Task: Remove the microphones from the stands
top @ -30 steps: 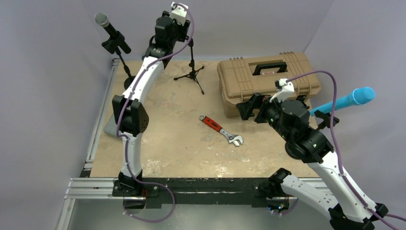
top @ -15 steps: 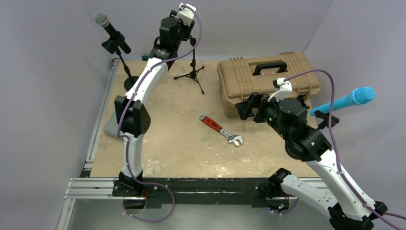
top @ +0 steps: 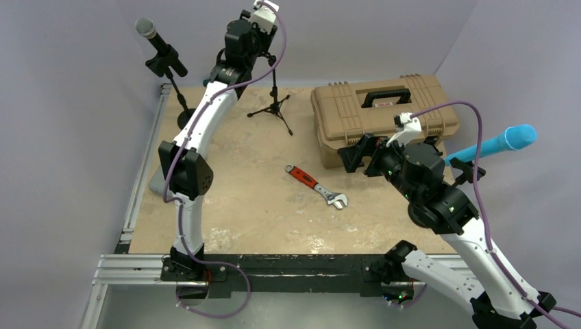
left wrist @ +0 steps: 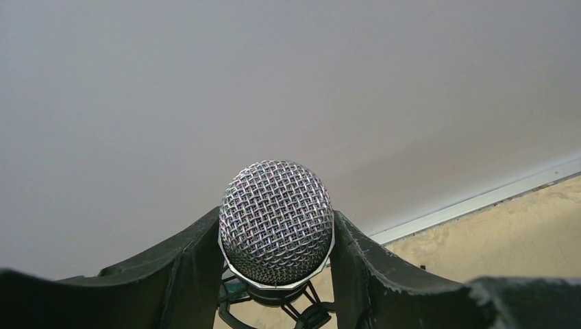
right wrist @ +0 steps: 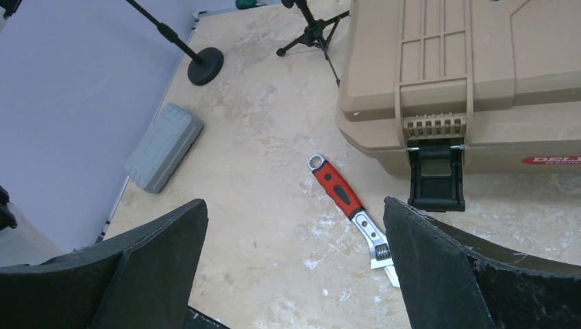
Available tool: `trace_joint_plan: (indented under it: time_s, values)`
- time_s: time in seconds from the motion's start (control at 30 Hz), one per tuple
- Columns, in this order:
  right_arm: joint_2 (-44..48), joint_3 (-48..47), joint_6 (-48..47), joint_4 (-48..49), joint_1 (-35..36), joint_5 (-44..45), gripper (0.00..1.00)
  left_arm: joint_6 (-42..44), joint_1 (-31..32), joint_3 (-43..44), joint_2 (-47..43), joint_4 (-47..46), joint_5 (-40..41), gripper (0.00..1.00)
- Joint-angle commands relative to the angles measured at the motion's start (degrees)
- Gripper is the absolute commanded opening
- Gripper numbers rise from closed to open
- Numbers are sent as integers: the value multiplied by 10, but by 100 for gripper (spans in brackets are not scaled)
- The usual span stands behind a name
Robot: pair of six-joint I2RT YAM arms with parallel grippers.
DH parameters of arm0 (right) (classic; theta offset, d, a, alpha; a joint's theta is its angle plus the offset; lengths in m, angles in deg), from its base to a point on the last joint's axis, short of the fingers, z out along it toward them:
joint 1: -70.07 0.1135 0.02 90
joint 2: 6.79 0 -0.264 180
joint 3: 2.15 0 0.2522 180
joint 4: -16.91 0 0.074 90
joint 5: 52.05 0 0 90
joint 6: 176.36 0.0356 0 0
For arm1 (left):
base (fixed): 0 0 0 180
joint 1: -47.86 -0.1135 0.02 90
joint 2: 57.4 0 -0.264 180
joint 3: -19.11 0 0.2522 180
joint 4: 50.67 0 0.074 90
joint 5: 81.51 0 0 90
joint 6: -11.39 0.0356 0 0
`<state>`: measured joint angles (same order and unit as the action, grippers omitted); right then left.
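Mic point(left wrist: 276, 223) sat upright between the fingers point(left wrist: 195, 267) of the left tool point(left wrist: 276, 229), its silver mesh head filling the gap. Both fingers pressed against the sides of the head, so the tool was closed on the mic. Just below the head, a dark clip point(left wrist: 301, 317) showed, and the mic's body was hidden. From above, the left arm reached to the far edge of the bench point(top: 240, 199), and its wrist covered the top of a tripod stand point(top: 275, 96), so the mic itself could not be seen in that view. The stand's legs rested on the bench near the back wall, left of a tan case point(top: 384, 116).

At the bench's far left corner stood a second stand point(right wrist: 205, 66) with a round base, which carried a grey-headed mic point(top: 145, 29) tilted up and to the left, well apart from the left tool. A grey box point(right wrist: 163, 145) lay flat near the left edge of the bench.

The right tool point(right wrist: 294, 205) hung above the bench on the right, its jaws spread wide with nothing between them. Below it lay a red-handled wrench point(right wrist: 336, 188), just in front of the case's latch. A blue mic point(top: 510, 139) was past the bench's right edge, behind the right arm.
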<state>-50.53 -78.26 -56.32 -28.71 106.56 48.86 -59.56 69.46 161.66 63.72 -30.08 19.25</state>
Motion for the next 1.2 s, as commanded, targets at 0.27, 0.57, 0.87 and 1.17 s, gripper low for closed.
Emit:
trace_joint_plan:
  time_s: [0.27, 0.57, 0.87, 1.17]
  values:
    - [7, -9, 13, 27, 3, -17, 99, -83, 3, 58, -103, -5, -25, 0]
    - [17, 12, 23, 40, 3, -16, 99, -103, 3, 87, -161, 14, -39, 0]
    - [16, 29, 19, 54, 3, -15, 99, -202, 3, -13, -330, 60, -55, 0]
    - [24, 65, 14, 83, 3, -33, 99, -344, 7, -269, -543, 192, -77, 0]
